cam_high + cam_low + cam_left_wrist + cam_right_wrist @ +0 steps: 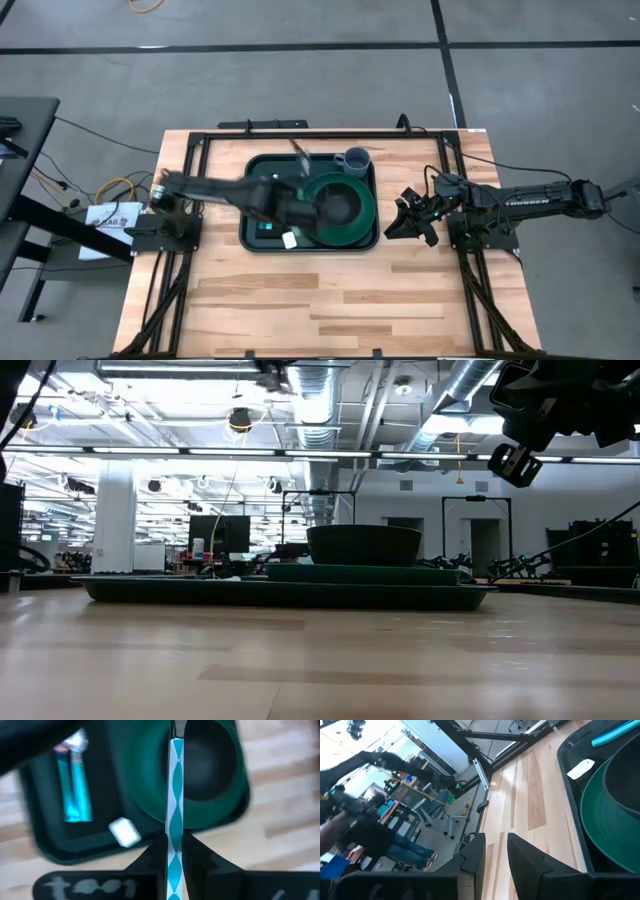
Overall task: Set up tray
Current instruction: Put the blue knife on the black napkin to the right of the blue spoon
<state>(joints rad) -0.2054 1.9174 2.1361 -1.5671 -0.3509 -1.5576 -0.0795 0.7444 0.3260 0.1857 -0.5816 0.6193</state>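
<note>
The dark green tray (pixel 262 170) lies flat mid-table and carries a round green plate (pixel 368 205) with a dark bowl (pixel 340 207) on it, a grey-blue cup (pixel 353 159), and a teal-handled utensil (pixel 75 795) lying on a black napkin (pixel 102 795). My left gripper (pixel 300 212) hovers over the tray beside the plate, shut on a second utensil with a teal-and-white patterned handle (pixel 175 815). A white tag (pixel 124 831) shows below it. My right gripper (pixel 408 220) waits open, right of the tray, touching nothing. My left gripper pinches the patterned utensil's handle (pixel 174 851) between its two fingers (pixel 150 857). The handle runs crosswise to the fingers. The utensil is lifted clear, and its far end (pixel 177 729) reaches over the tray's far rim; what kind of end it has cannot be told.
The held utensil's metal end shows above the tray's far rim, next to the cup. Black frame rails (pixel 300 132) border the table's far, left and right sides. Bare wooden tabletop (pixel 320 300) stretches along the near side. In the low view the tray (pixel 290 592) spans mid-table.
</note>
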